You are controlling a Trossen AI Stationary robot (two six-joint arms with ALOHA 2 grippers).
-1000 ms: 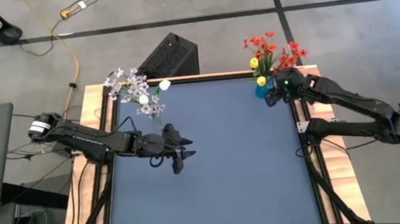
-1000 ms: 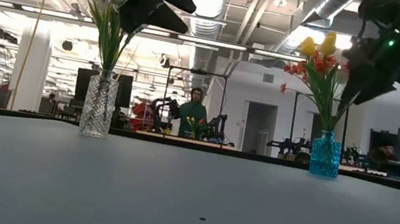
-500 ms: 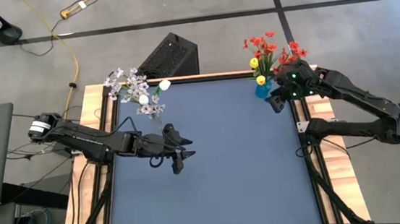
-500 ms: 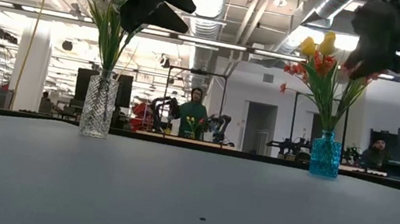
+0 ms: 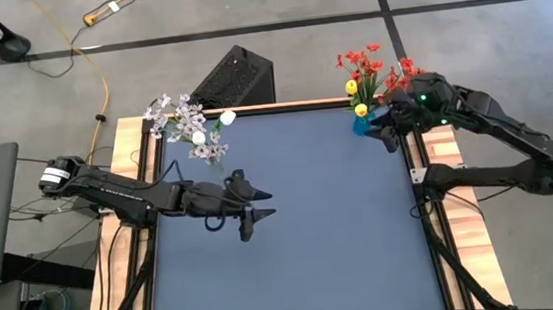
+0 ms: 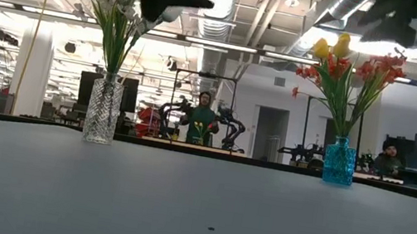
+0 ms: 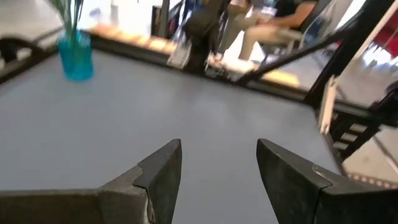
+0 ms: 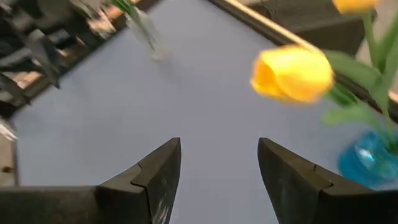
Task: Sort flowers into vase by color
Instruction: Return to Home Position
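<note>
From above, we saw pale flowers [image 5: 189, 130] at the surface's [image 5: 323, 231] far-left corner and red and yellow flowers [image 5: 370, 72] in the blue vase [image 5: 361, 124] far-right. The left jaws hung mid-surface, the right jaws beside that vase. Low down, a clear vase [image 6: 103, 109] held the pale ones. Each wrist view showed jaws wide apart, empty.

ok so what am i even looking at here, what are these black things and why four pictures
These are two robot arms at a table. One picture looks down from above, one looks level across the tabletop, two come from wrist cameras. The left tool hovers over the table's left half; the right tool is by the blue vase. Both are open, holding nothing. The clear vase holds white flowers; the blue vase holds red and yellow flowers.
</note>
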